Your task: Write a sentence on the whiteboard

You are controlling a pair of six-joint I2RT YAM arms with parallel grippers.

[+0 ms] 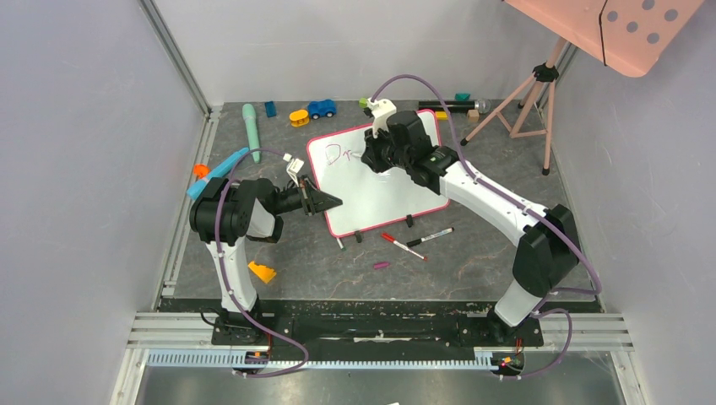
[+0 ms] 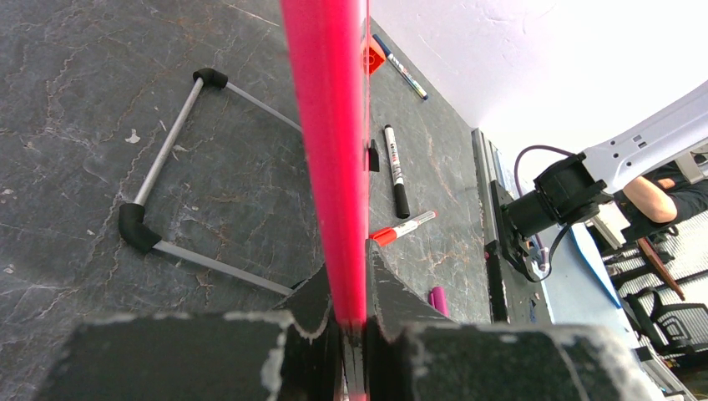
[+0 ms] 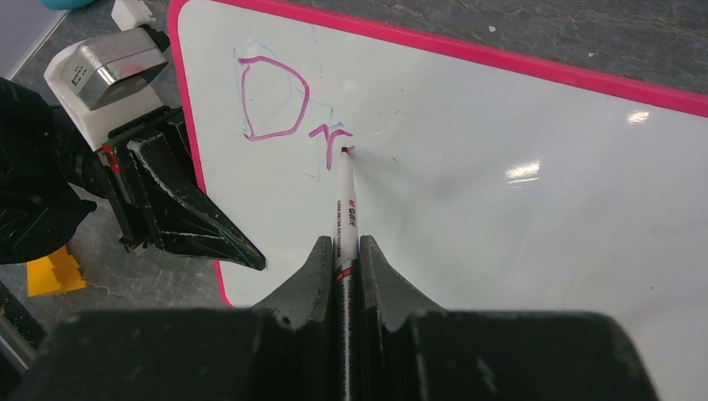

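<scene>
The left hand (image 2: 351, 334) is clamped on the pink edge of the whiteboard (image 1: 380, 198), its fingers pressed against either face of the frame; I judge this grip is there to steady the board, so it neither slides nor tips under the pen's push; a wire stand (image 2: 167, 150) lies on the bench (image 1: 473, 253) ahead of that hand, off to one side of the frame. The right hand (image 3: 344, 251) is closed on a marker (image 3: 346, 213), which runs straight out between its fingers with the tip touching the board just ahead of them; held lengthwise like this, the arm can steer the tip as a pen. The sentence (image 3: 288, 109) is only begun: a purple "D" and an "r" sit ahead and to the left of the right hand, the tip resting at the end of the "r"; by my reckoning most of the writing is yet to do. No box, cup or tray shows; a red-capped marker (image 1: 403, 245), a black-capped one (image 1: 429, 237) and a small purple piece (image 1: 382, 265), likely a cap, lie loose on the bench, behind the right hand and nearer the arm bases.
</scene>
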